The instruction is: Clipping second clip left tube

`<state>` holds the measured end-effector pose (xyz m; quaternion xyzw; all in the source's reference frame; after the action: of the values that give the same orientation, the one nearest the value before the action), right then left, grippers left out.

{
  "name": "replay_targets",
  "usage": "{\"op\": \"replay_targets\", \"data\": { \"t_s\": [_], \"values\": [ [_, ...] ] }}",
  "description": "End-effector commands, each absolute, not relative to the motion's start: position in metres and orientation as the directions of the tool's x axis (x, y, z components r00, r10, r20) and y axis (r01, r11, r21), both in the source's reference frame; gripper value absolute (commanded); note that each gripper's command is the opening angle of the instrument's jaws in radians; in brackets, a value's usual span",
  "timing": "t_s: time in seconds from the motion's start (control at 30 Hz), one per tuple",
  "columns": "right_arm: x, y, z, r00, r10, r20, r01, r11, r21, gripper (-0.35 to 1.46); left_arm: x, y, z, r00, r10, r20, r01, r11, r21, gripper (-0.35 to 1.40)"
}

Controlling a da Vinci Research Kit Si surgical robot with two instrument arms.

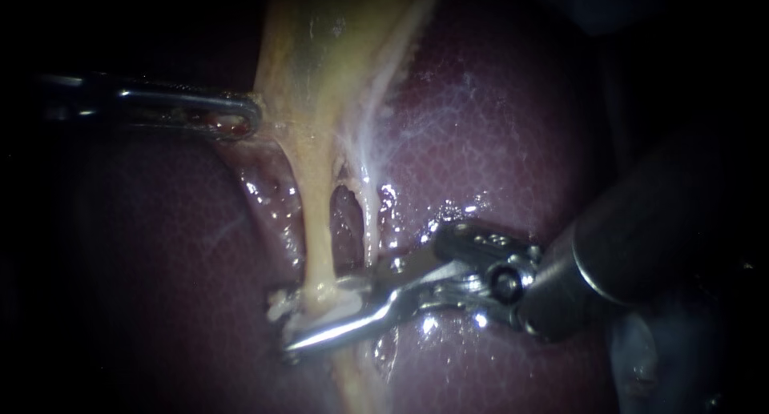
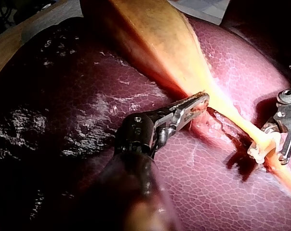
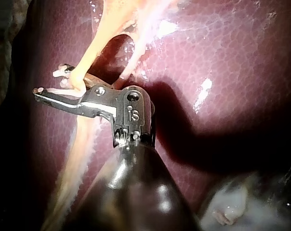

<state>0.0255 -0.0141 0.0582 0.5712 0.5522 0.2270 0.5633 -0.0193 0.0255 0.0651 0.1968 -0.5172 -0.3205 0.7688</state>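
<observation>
Nearest the endoscope, my right instrument's dark shaft (image 1: pixel 641 222) comes in from four o'clock, and the right tool (image 1: pixel 316 316) sits at about seven o'clock. Its jaws are still open around the left tube (image 1: pixel 316 214), one on each side and not yet squeezed shut on it, so I judge it is in place to seat the clip. It meets the tube crosswise, which is how a clip has to sit to close it off. A whitish lump (image 1: pixel 279 306) pokes out just past the tips. It may be clip material, but I cannot tell. A thinner pale tube (image 1: pixel 370 222) runs down just beside the left tube, on its three o'clock side, and seems to lie outside the jaws. It should stay out of the bite.

Under all of this lies the liver (image 1: pixel 497 142), wet and shiny.

Further off, at ten o'clock, the left tool (image 1: pixel 244 114) is closed on the edge of the gallbladder (image 1: pixel 320 54). I judge it holds that edge towards nine o'clock so the tubes stand taut and apart for the clip. The gallbladder is the only pouch here, and what it holds does not show.
</observation>
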Motion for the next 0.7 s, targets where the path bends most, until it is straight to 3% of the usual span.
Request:
{"op": "replay_targets", "data": {
  "t_s": [0.03, 0.57, 0.63, 0.7],
  "values": [
    [0.0255, -0.0140, 0.0581, 0.284, 0.888, -0.362, 0.372, 0.246, 0.895, 0.48, -0.0193, 0.0255, 0.0651, 0.259, -0.696, 0.669, 0.289, 0.717, 0.634, -0.35],
    [0.0248, -0.0123, 0.0599, 0.226, 0.915, -0.334, 0.293, 0.263, 0.919, 0.18, -0.0193, 0.0256, 0.0651, 0.260, -0.696, 0.669, 0.289, 0.717, 0.634, -0.35],
    [0.0247, -0.0123, 0.0599, 0.227, 0.917, -0.328, 0.292, 0.258, 0.921, 0.06, -0.0193, 0.0255, 0.0652, 0.260, -0.696, 0.669, 0.289, 0.717, 0.634, -0.35],
    [0.0244, -0.0124, 0.0599, 0.234, 0.921, -0.312, 0.289, 0.241, 0.927, -0.31, -0.0193, 0.0255, 0.0652, 0.260, -0.696, 0.669, 0.289, 0.717, 0.634, -0.35]
  ]
}}
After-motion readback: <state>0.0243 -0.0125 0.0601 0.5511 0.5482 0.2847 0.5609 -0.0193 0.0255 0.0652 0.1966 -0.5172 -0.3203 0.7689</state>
